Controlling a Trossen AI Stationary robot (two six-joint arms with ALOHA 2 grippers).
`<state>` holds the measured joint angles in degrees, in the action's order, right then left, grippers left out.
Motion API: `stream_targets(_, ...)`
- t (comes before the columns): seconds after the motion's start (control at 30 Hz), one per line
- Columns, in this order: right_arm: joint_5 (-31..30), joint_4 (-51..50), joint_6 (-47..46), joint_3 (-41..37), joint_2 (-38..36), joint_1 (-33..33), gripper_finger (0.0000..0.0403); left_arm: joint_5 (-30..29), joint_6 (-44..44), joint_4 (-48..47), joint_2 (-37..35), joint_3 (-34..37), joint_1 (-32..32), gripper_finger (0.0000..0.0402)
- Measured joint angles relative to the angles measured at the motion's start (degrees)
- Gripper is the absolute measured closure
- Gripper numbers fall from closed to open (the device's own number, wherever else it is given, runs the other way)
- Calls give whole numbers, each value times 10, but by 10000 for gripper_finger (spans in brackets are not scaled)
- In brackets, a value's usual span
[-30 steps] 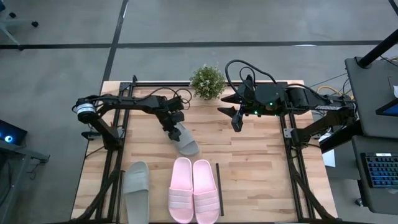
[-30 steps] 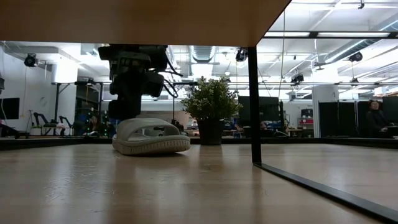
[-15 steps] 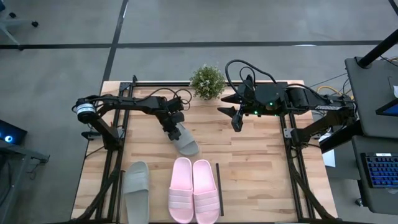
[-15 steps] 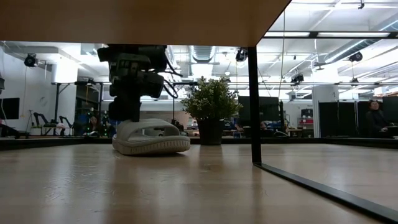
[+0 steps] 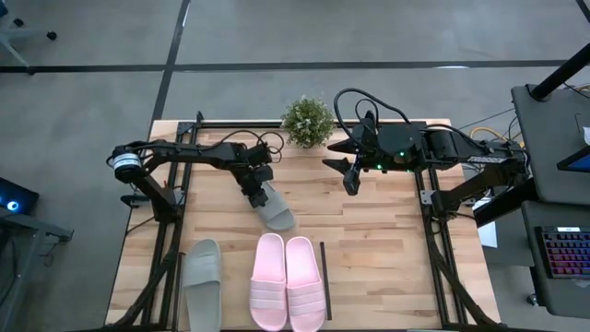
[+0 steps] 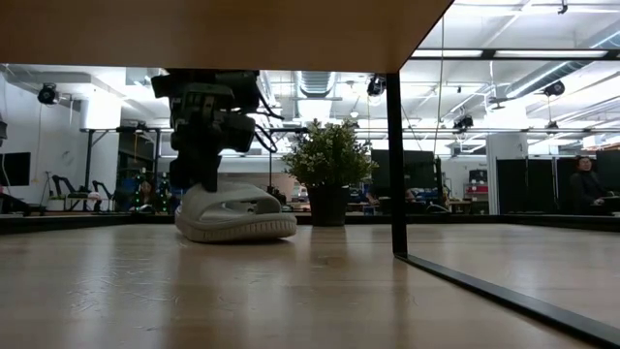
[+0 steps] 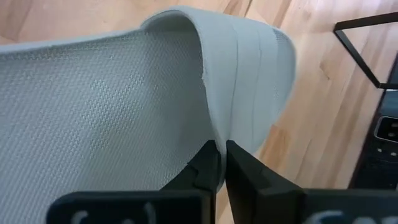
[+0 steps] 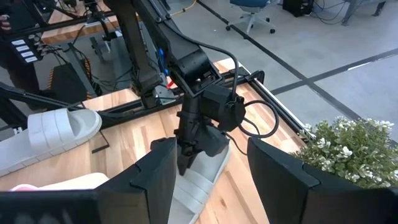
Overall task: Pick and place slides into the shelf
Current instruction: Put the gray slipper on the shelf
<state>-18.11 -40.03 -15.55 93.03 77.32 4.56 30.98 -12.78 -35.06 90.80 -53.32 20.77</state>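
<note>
left tool: the left tool [image 5: 259,195] sits at the strap of a grey-green slide [image 5: 277,212] near the middle of the desk [image 5: 387,249]; the left wrist view shows its fingers [image 7: 208,168] pinched tight on the thin edge of the slide's strap.
right tool: the right tool [image 5: 350,180] hangs above the desk near the potted plant [image 5: 307,120], well apart from all footwear; its fingers stand apart with nothing between them.
held slide: sole appears to rest on the desk in the low view; not lifted clear.
other slides: second grey-green slide [image 5: 201,273] lies at the front left; pink pair [image 5: 287,282] lies side by side at the front centre.
shelf: one thin black bar [image 5: 324,267] lies just beside the pink pair; an upright bar shows in the low view.
handling, judged: light, soft rubber; the strap will flex, so the slide may swing or droop from a one-edge pinch.
grip point, judged: the strap is the right hold; a bite deeper toward the strap's middle would steady it.
risk, judged: the thin edge could slip out during the carry.
</note>
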Motion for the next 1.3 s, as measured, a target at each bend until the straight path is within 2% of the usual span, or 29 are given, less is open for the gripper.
stream_targets(0.27,0,0,1,0,0,0,216,10,-3,-24,-19,-16,3,401)
stream_targets(0.53,0,-1,-1,0,0,0,216,-15,-4,-50,-55,-22,7,401)
stream_targets(0.97,0,-1,-3,0,0,0,216,-50,-64,-50,-176,-19,15,401)
stream_targets(1.3,-1,-1,-4,0,0,0,216,-78,-109,-48,-244,-19,17,401)
